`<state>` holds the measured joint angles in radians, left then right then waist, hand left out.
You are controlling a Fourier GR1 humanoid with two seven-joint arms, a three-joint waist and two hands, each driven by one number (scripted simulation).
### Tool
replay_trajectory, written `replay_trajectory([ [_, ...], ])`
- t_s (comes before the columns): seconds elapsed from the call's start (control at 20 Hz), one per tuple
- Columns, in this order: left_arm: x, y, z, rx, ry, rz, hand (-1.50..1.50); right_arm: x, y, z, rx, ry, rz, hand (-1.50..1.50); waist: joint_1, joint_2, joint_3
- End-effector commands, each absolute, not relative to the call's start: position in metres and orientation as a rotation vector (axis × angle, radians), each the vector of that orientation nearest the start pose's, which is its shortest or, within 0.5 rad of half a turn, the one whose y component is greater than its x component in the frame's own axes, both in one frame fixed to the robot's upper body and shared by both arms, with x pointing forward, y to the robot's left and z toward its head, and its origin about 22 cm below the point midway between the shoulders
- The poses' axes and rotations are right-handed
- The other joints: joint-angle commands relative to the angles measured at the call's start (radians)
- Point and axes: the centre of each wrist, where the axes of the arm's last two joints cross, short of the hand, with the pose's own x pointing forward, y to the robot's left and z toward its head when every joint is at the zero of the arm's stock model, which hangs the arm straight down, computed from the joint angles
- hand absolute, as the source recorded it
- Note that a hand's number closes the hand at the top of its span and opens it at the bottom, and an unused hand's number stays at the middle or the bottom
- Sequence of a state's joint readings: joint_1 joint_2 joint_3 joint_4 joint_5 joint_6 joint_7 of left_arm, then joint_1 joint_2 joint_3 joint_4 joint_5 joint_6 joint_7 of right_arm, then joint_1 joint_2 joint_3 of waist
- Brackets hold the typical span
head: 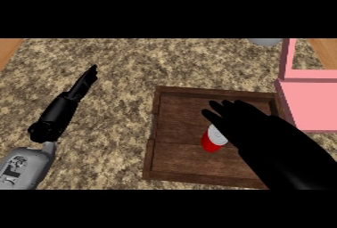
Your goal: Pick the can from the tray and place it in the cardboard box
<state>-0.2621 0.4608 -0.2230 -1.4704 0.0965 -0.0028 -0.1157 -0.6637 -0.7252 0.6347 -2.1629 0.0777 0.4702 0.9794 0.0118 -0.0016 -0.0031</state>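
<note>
A small red-and-white cylindrical can [212, 139] lies in the middle of the dark wooden tray [172, 129]. The right hand [263, 129] hovers at its 3 o'clock, fingers straight, holding nothing. At 2 o'clock stands the pink box [309, 102]. The left hand [77, 91] rests open at 9 o'clock on the speckled counter [112, 67].

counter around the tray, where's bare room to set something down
Bare counter lies behind the wooden tray, and between it and the left hand. Inside the tray, its left side is free. It is crowded at the right: right hand by the can, pink box alongside.
</note>
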Motion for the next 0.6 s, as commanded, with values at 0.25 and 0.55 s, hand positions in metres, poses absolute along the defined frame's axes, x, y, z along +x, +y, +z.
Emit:
replay_trajectory([
  [0.25,0.293,0.267,0.049,0.095,-1.74,-0.528,0.0,0.212,-0.11,0.213,-0.747,-1.114,1.6,-1.5,-0.011,0.0,0.001],
  [0.55,0.292,0.277,0.053,0.106,-1.753,-0.547,0.0,0.209,-0.11,0.198,-0.802,-1.103,1.59,-1.5,-0.016,-0.001,0.002],
])
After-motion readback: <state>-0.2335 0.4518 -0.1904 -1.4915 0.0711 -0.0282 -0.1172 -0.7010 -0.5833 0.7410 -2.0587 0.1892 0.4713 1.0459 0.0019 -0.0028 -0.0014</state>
